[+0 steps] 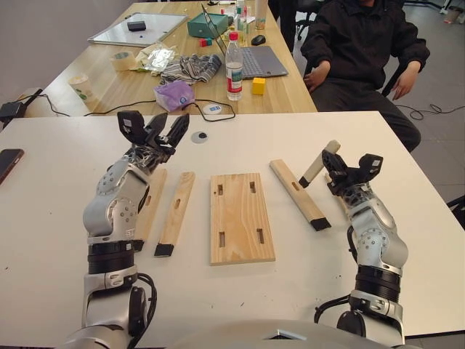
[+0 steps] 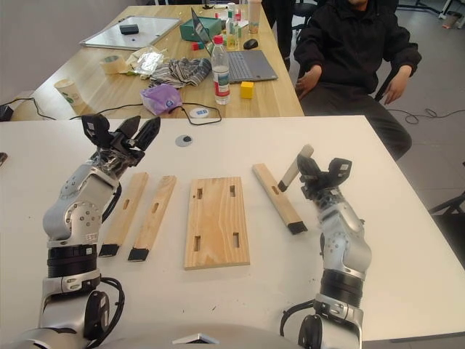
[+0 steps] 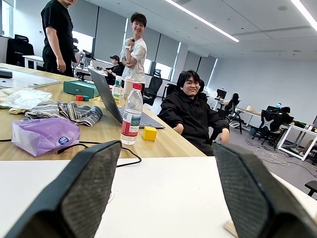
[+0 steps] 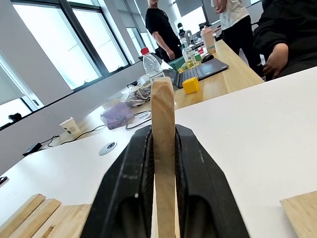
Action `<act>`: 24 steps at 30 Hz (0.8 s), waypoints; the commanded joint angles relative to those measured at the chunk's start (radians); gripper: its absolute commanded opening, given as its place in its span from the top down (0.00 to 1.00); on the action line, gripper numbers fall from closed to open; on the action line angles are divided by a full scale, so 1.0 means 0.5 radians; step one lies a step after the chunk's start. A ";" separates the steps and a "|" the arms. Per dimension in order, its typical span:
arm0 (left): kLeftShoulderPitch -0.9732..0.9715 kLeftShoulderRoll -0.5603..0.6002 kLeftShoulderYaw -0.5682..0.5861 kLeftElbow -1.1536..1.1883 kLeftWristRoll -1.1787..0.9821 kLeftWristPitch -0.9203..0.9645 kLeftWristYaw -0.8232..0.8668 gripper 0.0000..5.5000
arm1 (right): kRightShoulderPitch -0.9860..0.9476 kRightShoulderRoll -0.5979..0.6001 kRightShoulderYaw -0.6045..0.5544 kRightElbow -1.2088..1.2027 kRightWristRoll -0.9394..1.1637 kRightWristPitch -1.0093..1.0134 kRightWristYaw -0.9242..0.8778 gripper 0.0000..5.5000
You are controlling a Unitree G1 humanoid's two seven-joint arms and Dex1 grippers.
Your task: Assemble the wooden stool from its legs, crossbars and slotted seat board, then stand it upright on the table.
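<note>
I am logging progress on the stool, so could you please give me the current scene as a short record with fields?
Seat board: flat at table centre, four slots up
Left end effector: open, above far ends of two legs lying side by side
Right end effector: shut on a wooden stick, tilted upward
Third leg: flat, just right of the board
Assembly: no parts joined yet

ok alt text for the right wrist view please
The black two-finger right gripper is shut on a pale wooden bar that sticks out beyond it, over the white table. Light wooden stool legs lie flat on the table nearby.
</note>
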 commanded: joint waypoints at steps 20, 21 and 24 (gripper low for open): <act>-0.051 -0.022 -0.074 0.045 0.058 0.007 -0.039 0.39 | -0.173 -0.106 0.049 0.486 0.161 -0.309 -0.169 0.93; -0.051 -0.023 -0.074 0.046 0.058 0.007 -0.040 0.39 | -0.182 -0.115 0.050 0.500 0.165 -0.314 -0.174 0.93; -0.046 -0.031 -0.075 0.038 0.059 0.006 -0.035 0.39 | -0.211 -0.129 0.033 0.530 0.195 -0.303 -0.197 0.93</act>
